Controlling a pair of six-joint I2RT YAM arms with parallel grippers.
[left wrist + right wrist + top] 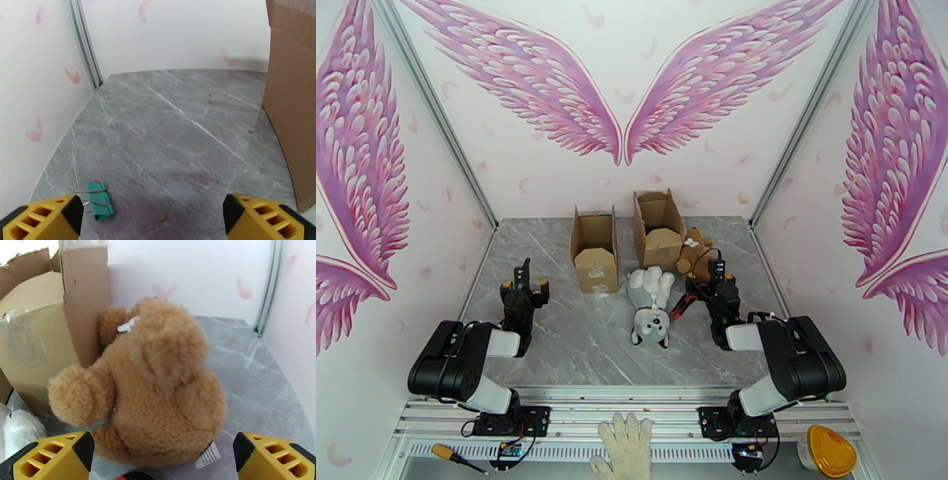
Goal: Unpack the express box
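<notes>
1. The left gripper [154, 221] hangs low over the grey table [577, 339] with its jaws wide apart and nothing between them.
2. Just ahead of its left finger [43, 217], one teal binder clip [98, 199] lies flat on the table. It is apart from the finger.
3. To that gripper's right stands the brown wall of the left box [292, 110], near but not touching.
4. The right gripper [162, 461] is also spread wide and holds nothing. It sits right behind one brown teddy bear [158, 390], which lies between the lines of its two fingers.
5. The teddy bear leans against the side of the right box [43, 342], touching it.
6. There are two cardboard boxes in all. Seen from above, the left box [595, 249] and right box [660, 229] stand side by side at the far middle of the table, both with flaps open.
7. There are two soft toys. Besides the bear, one grey-and-white husky toy [651, 304] lies on the table in front of the right box, between the two arms.
8. On the near rail lie one white glove [624, 446], one screwdriver [458, 458] and one orange-lidded tub [828, 450].
</notes>
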